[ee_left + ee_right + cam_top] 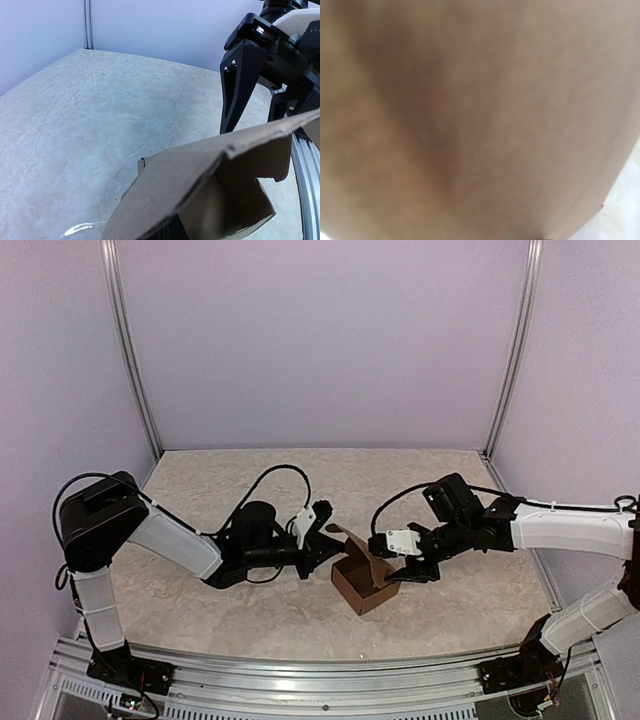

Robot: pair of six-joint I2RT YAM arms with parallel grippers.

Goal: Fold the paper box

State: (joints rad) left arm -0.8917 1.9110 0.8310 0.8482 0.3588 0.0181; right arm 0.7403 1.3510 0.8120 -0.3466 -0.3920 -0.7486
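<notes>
Where the box sits: brown cardboard box (358, 590) near the middle of the table (230, 480), between the two arms, top open, walls standing.
Flap: one flap (347, 536) sticks up on the box's back right side.
Left tool (326, 529): closed, right at the raised flap; whether cardboard is pinched in it cannot be told.
Right tool (398, 575): at the box's right edge, fingers (236, 82) spread partway with a clear gap, nothing seen clamped between them.
Right wrist view: filled with blurred brown cardboard.
</notes>
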